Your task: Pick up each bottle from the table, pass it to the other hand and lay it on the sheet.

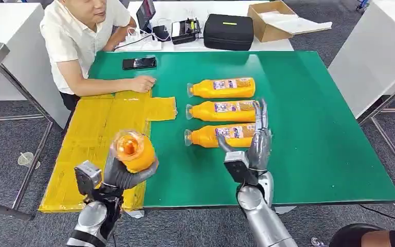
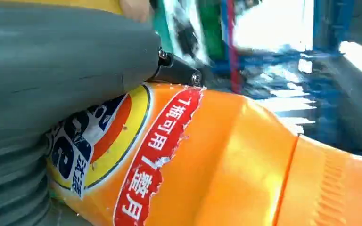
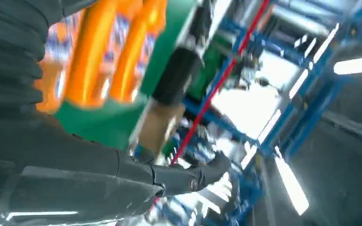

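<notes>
At lower left, the left hand (image 1: pixel 126 175) clasps an orange bottle (image 1: pixel 132 149), probably rigid, smooth and weighty, best gripped mid-body, over the yellow sheet (image 1: pixel 90 139), while the right hand (image 1: pixel 259 141) stands spread and empty at centre.

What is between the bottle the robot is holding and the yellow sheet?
Nothing visible. The left hand holds the bottle right above the yellow sheet, which is bare beneath it. The person's hand rests at the sheet's far edge.
</notes>
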Tool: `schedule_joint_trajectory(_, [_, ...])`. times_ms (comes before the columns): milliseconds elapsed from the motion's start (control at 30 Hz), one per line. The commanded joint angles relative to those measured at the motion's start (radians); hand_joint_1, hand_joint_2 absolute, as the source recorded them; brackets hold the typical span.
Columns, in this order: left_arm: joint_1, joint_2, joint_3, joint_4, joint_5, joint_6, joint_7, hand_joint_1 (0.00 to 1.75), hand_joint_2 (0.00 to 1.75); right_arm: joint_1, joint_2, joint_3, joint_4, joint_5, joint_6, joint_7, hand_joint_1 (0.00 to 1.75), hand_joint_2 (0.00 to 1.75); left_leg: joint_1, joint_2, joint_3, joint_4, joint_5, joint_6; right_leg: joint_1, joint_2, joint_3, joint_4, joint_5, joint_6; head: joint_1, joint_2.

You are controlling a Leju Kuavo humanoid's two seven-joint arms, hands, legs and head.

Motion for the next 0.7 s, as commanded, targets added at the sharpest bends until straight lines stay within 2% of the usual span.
schedule_joint_trajectory(33, [-0.159, 0.122, -0.036, 0.22, -0.38, 0.108, 0.05, 1.75, 1.75, 0.014, -0.023, -0.092, -0.101, 0.08, -0.093, 0.011, 0.0, 1.75, 0.002, 0.0, 0.001, 0.0, 0.0, -0.001, 0.002, -0.001, 0.001, 0.0, 0.0, -0.004, 0.0, 0.0])
schedule_joint_trajectory(67, [-0.154, 0.12, -0.029, 0.202, -0.364, 0.088, 0.052, 1.75, 1.75, 0.019, -0.02, -0.113, -0.108, 0.094, -0.093, 0.004, 0.0, 1.75, 0.004, 0.002, 0.002, 0.002, -0.001, -0.002, 0.005, -0.001, 0.003, 0.0, 0.0, -0.008, -0.001, 0.0])
schedule_joint_trajectory(100, [-0.15, 0.119, -0.028, 0.19, -0.356, 0.08, 0.049, 1.75, 1.75, 0.018, -0.024, -0.109, -0.104, 0.075, -0.091, 0.006, 0.0, 1.75, 0.002, -0.001, 0.001, 0.0, 0.0, -0.001, 0.002, -0.003, 0.002, 0.0, 0.0, -0.004, 0.0, 0.0])
schedule_joint_trajectory(200, [-0.135, 0.115, -0.019, 0.159, -0.323, 0.054, 0.048, 1.75, 1.75, 0.017, -0.034, -0.099, -0.101, 0.048, -0.087, 0.002, 0.0, 1.75, 0.002, 0.001, 0.002, 0.001, 0.0, -0.002, 0.003, -0.001, 0.002, 0.0, 0.0, -0.004, 0.0, 0.0])
schedule_joint_trajectory(300, [-0.194, 0.162, -0.11, 0.23, -0.562, 0.14, 0.168, 1.75, 1.75, 0.019, -0.036, -0.074, -0.101, 0.037, -0.071, -0.006, 0.0, 1.75, 0.002, 0.0, 0.001, 0.0, 0.001, -0.002, 0.002, -0.001, 0.001, 0.001, 0.0, -0.003, 0.0, 0.0])
schedule_joint_trajectory(367, [-0.298, 0.187, -0.198, 0.376, -0.749, 0.113, 0.262, 1.75, 1.75, 0.009, -0.041, -0.044, -0.099, 0.056, -0.052, -0.006, 0.0, 1.75, 0.002, -0.001, 0.001, 0.001, 0.001, -0.002, 0.003, -0.003, 0.002, 0.001, 0.0, -0.004, 0.0, 0.0])
schedule_joint_trajectory(467, [-0.448, 0.164, -0.265, 0.611, -0.85, 0.05, 0.291, 1.75, 1.75, -0.016, -0.046, -0.011, -0.076, 0.062, -0.005, -0.002, 0.0, 1.75, 0.004, -0.004, 0.0, 0.002, 0.002, -0.003, 0.004, -0.006, 0.001, 0.001, 0.0, -0.006, 0.0, 0.0])
schedule_joint_trajectory(600, [-0.492, 0.103, -0.205, 0.735, -0.767, 0.005, 0.235, 1.75, 1.75, -0.035, -0.039, 0.011, -0.059, 0.039, 0.014, -0.015, 0.0, 1.75, 0.003, 0.0, -0.001, 0.001, 0.004, -0.003, 0.004, -0.002, 0.0, 0.002, 0.002, -0.004, 0.0, 0.0])
schedule_joint_trajectory(700, [-0.489, 0.1, -0.205, 0.736, -0.765, 0.006, 0.234, 1.75, 1.75, -0.036, -0.037, 0.013, -0.059, 0.04, 0.014, -0.015, 0.0, 1.75, 0.003, 0.002, 0.0, 0.001, 0.004, -0.003, 0.004, 0.0, 0.0, 0.001, 0.003, -0.006, 0.0, 0.0])
